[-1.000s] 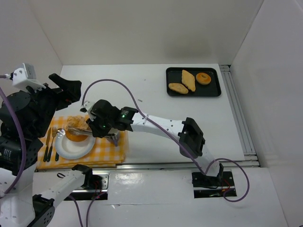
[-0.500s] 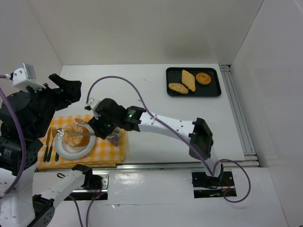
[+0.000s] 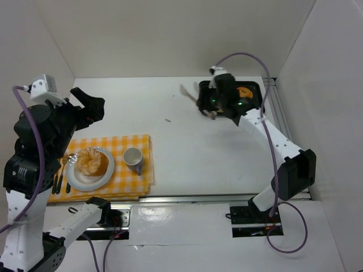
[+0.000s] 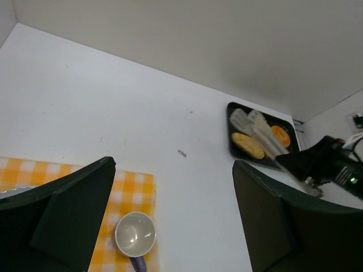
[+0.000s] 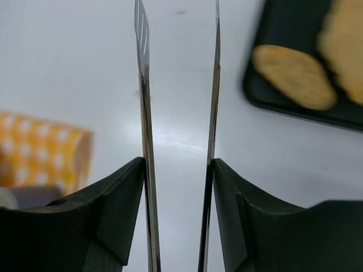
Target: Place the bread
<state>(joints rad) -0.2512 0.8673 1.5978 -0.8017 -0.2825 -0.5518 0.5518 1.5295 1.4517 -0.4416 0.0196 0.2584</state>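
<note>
A round golden bread (image 3: 91, 160) lies on the white plate (image 3: 76, 180) on the yellow checked placemat (image 3: 136, 178). My right gripper (image 3: 212, 105) is part open, holding metal tongs (image 3: 190, 95), and hovers at the left edge of the black tray (image 3: 256, 109). In the right wrist view the tongs' blades (image 5: 142, 85) stand apart with nothing between them, and an oval bread (image 5: 294, 76) lies on the tray (image 5: 255, 90). My left gripper (image 3: 85, 107) is open and empty, raised above the placemat's far left corner.
A grey cup (image 3: 133, 157) stands on the placemat right of the plate, also in the left wrist view (image 4: 135, 235). Cutlery (image 3: 58, 182) lies left of the plate. A doughnut (image 3: 245, 93) sits on the tray. A rail (image 3: 283, 130) runs along the right wall.
My right arm has swung from the plate to the tray at the far right with the tongs. The round bread stays on the plate. The left arm shifted slightly.
</note>
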